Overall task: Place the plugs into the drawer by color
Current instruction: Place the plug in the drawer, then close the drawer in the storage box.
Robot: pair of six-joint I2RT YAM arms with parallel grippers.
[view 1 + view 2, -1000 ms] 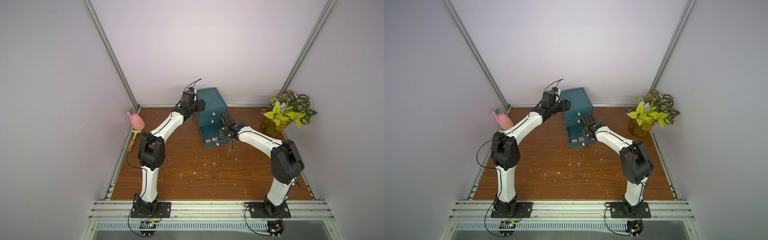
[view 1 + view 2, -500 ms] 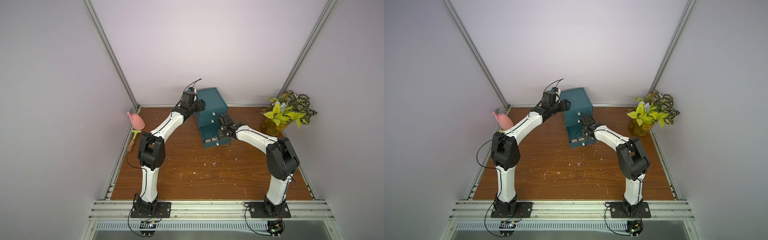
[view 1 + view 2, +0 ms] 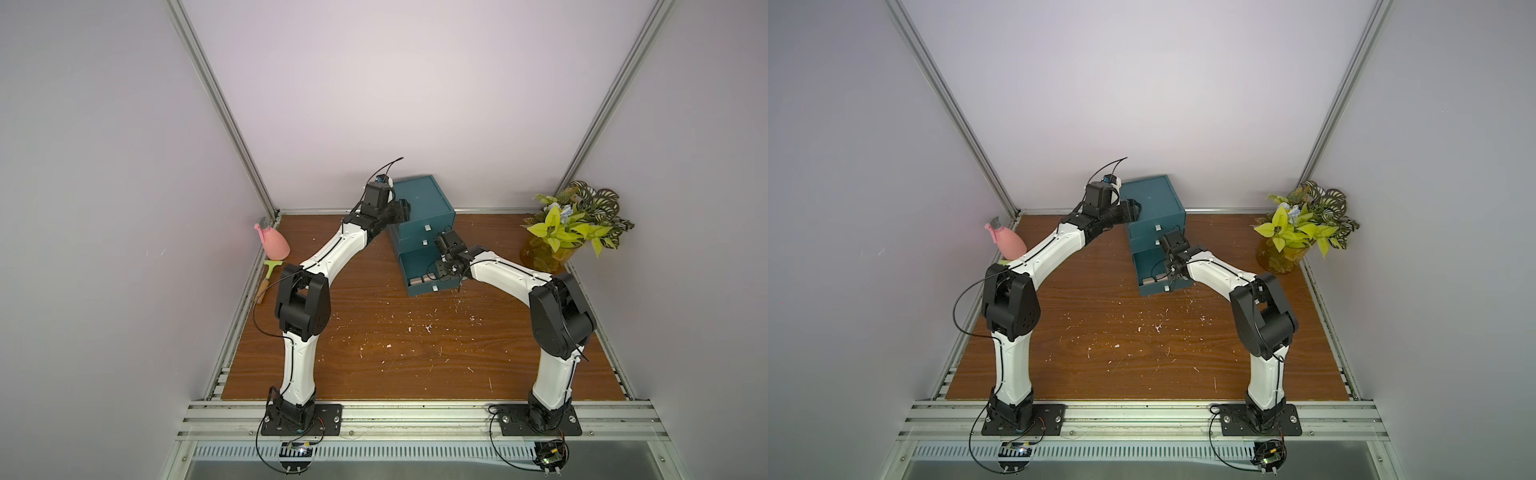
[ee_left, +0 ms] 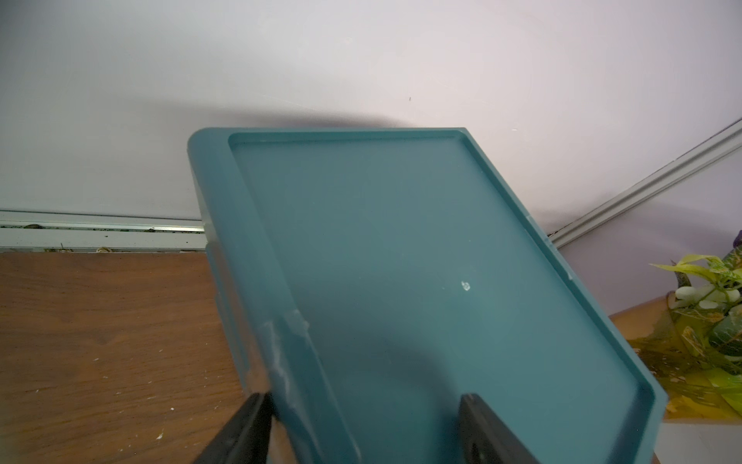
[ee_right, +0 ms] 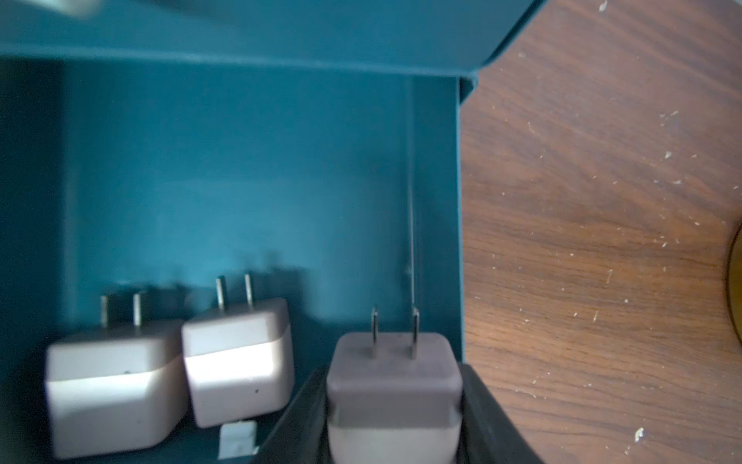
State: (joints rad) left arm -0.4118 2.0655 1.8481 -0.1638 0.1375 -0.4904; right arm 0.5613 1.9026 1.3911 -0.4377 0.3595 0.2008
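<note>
The right tool (image 5: 393,373), jaws half closed on a beige-pink plug (image 5: 393,405), hangs over the pulled-out bottom drawer (image 3: 413,264) of the teal chest (image 3: 419,203), where two matching plugs (image 5: 116,385) lie. It should lower into the free corner by the side wall before letting go. The left tool (image 4: 363,401), jaws apart astride the chest's top edge and gripping nothing, does best to brace it against sliding; no brand, label or writing can be read.

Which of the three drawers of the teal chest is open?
The bottom drawer: it is pulled out, with beige plugs inside. The middle drawer and the top drawer above it are shut.
</note>
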